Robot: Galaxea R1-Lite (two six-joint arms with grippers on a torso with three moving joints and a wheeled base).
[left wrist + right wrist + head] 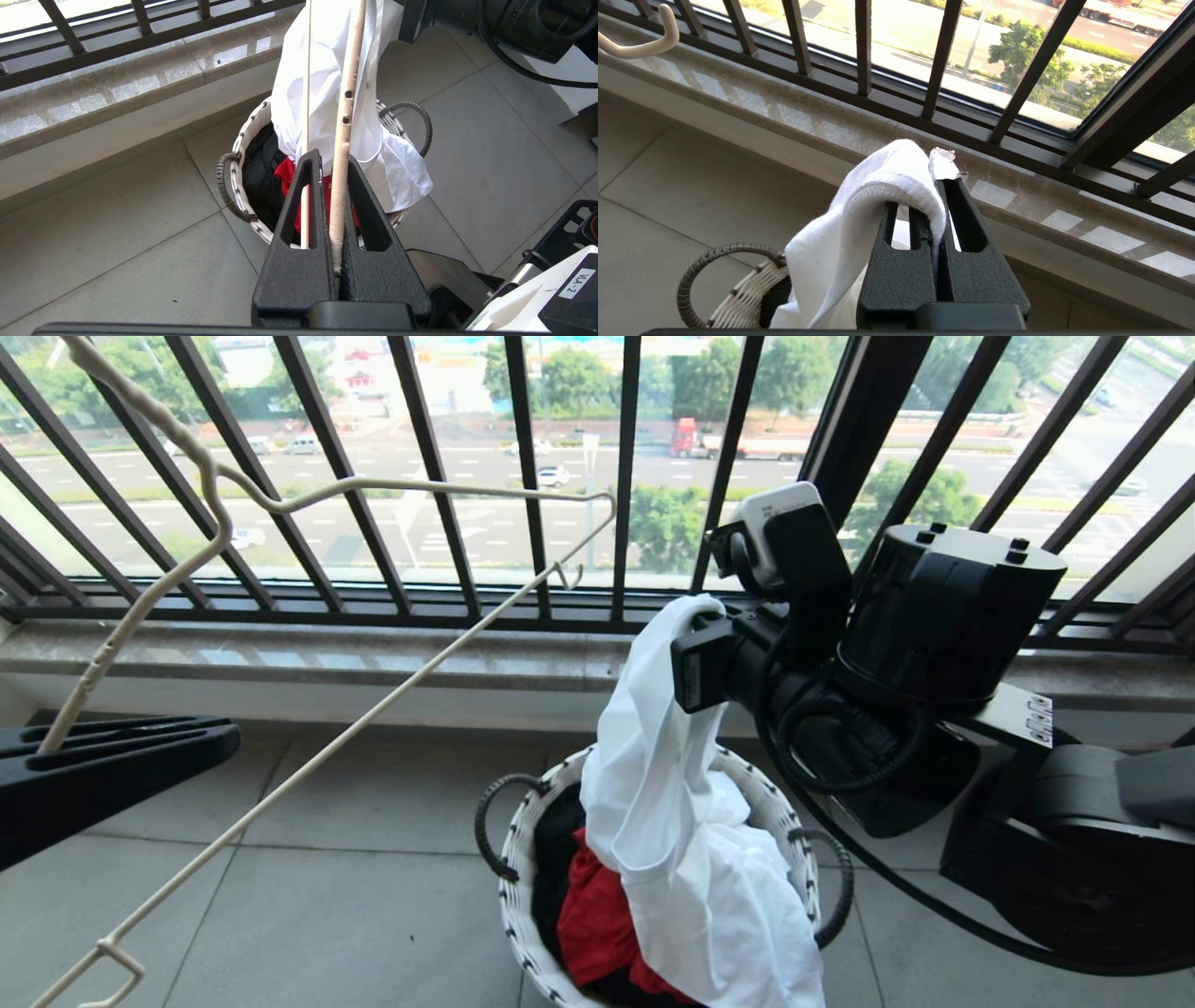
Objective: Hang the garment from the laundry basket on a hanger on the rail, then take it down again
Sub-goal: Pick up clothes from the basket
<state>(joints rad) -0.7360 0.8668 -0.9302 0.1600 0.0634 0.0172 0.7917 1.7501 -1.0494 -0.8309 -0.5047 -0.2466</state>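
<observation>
1. A tiled balcony floor (355, 896) runs beneath the barred window (439, 476).
2. The laundry basket (518, 896) sits below the window, the garment (691, 859) rising half out of it.
3. The right gripper (941, 186) has its fingers clamped on the garment's ribbed edge; raising it until the hem leaves the basket would be best.
4. The left gripper (334, 186) has its fingers pressed shut on the hanger (392, 700), well apart from the shirt; the collar should be brought to a hanger end.

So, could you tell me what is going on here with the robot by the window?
The right gripper is shut on the white T-shirt, holding it up out of the round white woven basket, where a red garment remains. The left gripper is shut on the thin cream-white hanger, held to the left of the basket. The shirt is not yet on the hanger.
</observation>
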